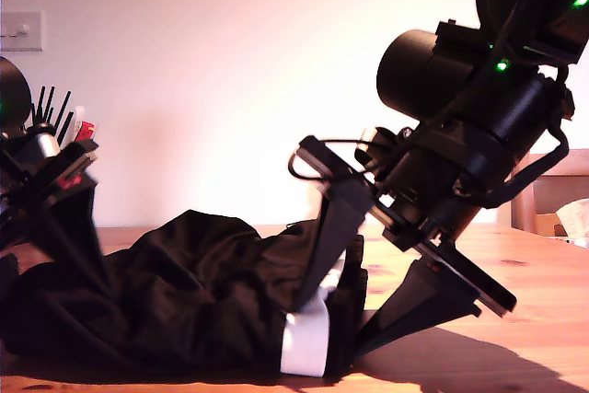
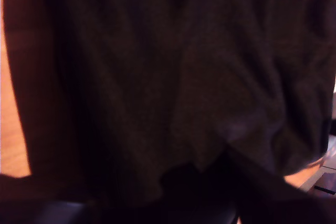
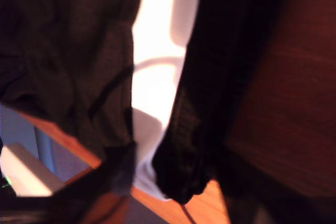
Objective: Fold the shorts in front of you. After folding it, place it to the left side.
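The black shorts [image 1: 202,283] lie bunched in a mound on the wooden table [image 1: 534,283], with the white stripe [image 1: 306,342] at the end towards the exterior view's right. My second gripper [image 1: 333,330] comes down over that end. Its fingers [image 1: 333,236] stand apart on either side of the striped edge, so it reads as open. The second wrist view shows the white stripe [image 3: 157,77] beside ribbed black fabric [image 3: 184,150]. My first gripper [image 1: 83,246] is sunk into the cloth at the exterior view's left. Black shorts [image 2: 168,87] fill the first wrist view and hide its jaws.
A holder of dark upright tools [image 1: 55,117] stands behind the first arm at the exterior view's left, under a wall switch [image 1: 20,32]. A chair back [image 1: 552,195] and something pale and crumpled [image 1: 576,220] sit at the exterior view's right edge, beyond bare tabletop.
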